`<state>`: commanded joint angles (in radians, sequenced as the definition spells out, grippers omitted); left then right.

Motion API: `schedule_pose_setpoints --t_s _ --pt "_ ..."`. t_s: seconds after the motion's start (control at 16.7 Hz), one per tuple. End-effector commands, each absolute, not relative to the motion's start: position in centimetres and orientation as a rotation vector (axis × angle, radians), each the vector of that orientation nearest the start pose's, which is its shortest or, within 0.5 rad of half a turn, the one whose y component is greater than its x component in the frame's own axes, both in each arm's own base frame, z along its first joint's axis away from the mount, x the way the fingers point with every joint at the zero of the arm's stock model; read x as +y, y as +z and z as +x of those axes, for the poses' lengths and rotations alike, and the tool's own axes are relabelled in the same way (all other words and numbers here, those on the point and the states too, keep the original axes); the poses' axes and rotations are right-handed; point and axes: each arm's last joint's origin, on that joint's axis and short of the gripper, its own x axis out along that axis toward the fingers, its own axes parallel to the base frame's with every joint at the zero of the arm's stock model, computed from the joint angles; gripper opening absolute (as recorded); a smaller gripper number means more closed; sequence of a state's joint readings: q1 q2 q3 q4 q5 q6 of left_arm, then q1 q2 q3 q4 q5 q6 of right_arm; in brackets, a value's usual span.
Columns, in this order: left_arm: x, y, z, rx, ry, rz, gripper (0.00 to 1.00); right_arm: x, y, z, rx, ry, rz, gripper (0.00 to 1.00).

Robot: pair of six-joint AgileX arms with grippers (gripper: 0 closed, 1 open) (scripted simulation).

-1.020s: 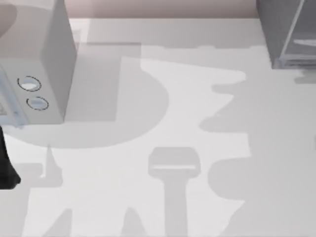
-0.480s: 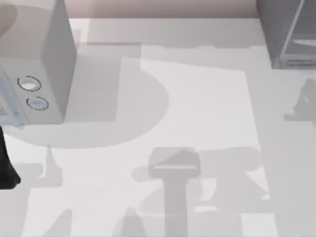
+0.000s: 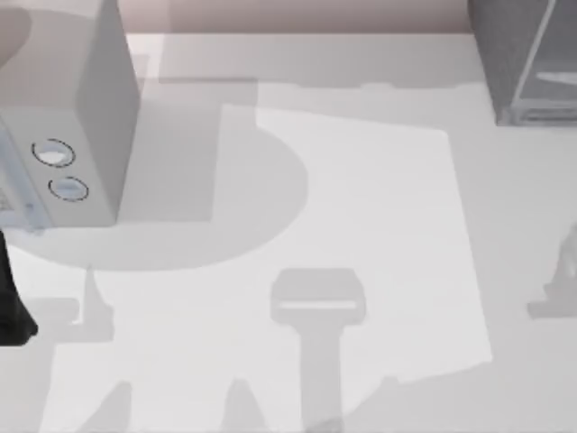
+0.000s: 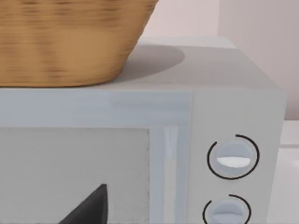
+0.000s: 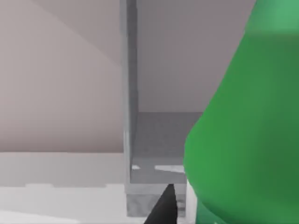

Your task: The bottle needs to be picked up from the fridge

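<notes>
White bench (image 3: pixel 379 207) under the top camera, mostly bare and crossed by arm shadows; pale wall behind. Fridge (image 3: pixel 527 59) sits at roughly 1 o'clock on the bench, dark grey with a glassy panel and light frame edges. At about 9 to 10 o'clock is a lighter grey microwave (image 3: pixel 63 135) with two round dials, and the left wrist view shows a wicker basket (image 4: pixel 70 37) standing on top of it. Left arm (image 3: pixel 11 307) is a dark shape at the bench's 8 o'clock edge, looks parked facing the microwave door; one dark fingertip of the left tool (image 4: pixel 88 207) pokes into its wrist view, can't tell if the fingers are apart or together. Right wrist camera has the green bottle (image 5: pixel 247 135) very close, large in the picture, with the fridge's frame post and floor just behind it. A single dark fingertip of the right tool (image 5: pixel 163 205) shows beside the bottle's base; whether it touches the bottle or the fingers are closed on it, I can't tell. My read: we're at the grasp-and-extract step, the bottle at or just outside the fridge opening. Next move calls for confirming a firm pinch on the wider body, then withdrawing straight out, clear of the frame post, keeping the bottle upright.
</notes>
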<state>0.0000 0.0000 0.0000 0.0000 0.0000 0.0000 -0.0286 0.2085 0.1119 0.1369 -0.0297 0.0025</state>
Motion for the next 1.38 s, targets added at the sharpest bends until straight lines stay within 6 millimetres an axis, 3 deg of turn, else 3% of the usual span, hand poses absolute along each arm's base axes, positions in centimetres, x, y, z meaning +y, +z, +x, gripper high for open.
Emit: schedule_pose_setpoints --t_s 0.3,0.72,0.84,1.14,1.26,1.38 --pt "-0.1 16.0 10.6 0.000 0.000 0.000 1.00 -0.1 16.2 10.6 -0.002 0.000 0.000 0.00" --pt "-0.1 16.0 10.6 0.000 0.000 0.000 1.00 -0.1 16.4 10.6 -0.012 0.003 0.000 0.00" --pt "-0.1 16.0 10.6 0.000 0.000 0.000 1.00 0.4 18.3 10.5 -0.072 0.025 -0.007 0.00" --pt "-0.1 16.0 10.6 0.000 0.000 0.000 1.00 3.2 26.3 11.5 -0.293 0.120 0.039 0.00" --pt "-0.1 16.0 10.6 0.000 0.000 0.000 1.00 5.4 28.6 13.0 -0.323 0.155 0.085 0.00" --pt "-0.1 16.0 10.6 0.000 0.000 0.000 1.00 8.9 29.6 15.1 -0.296 0.182 0.123 0.00"
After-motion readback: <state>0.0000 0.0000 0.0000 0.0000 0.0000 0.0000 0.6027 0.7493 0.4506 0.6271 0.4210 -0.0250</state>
